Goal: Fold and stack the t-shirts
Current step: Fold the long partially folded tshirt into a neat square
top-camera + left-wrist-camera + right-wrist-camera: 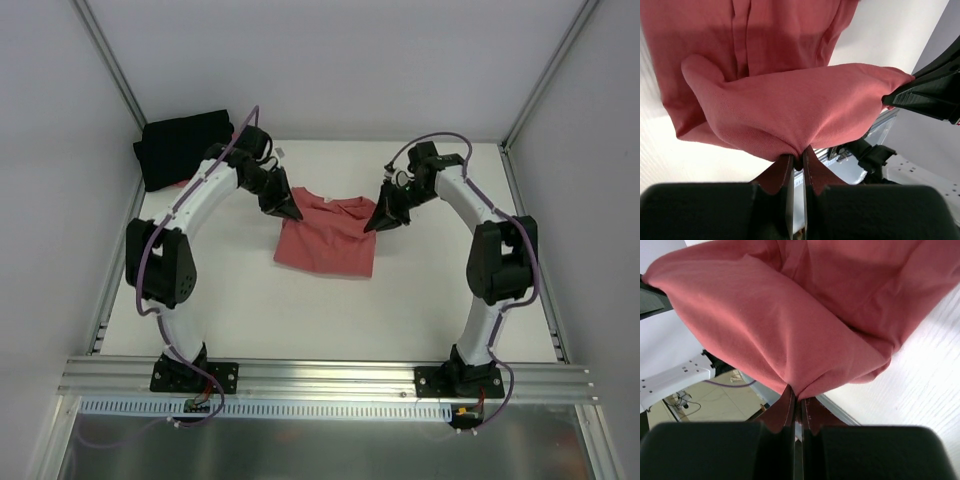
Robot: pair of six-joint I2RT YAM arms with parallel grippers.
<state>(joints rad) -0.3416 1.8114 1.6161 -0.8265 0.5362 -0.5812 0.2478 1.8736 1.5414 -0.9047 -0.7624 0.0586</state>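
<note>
I see the coral-red t-shirt [325, 245] at the middle of the table [420, 300]. Its raised edge runs 9 to 3 o'clock, and the body trails toward 6 o'clock onto the white surface. My left gripper [292, 212] is clenched on the 9 o'clock end, my right gripper [374, 226] on the 3 o'clock end. The cloth peaks at each pinch and creases softly between. The black t-shirt [182, 150] lies heaped at 10 o'clock, in the far corner.

White table [330, 310], aluminium rail [330, 378] along near edge
</note>
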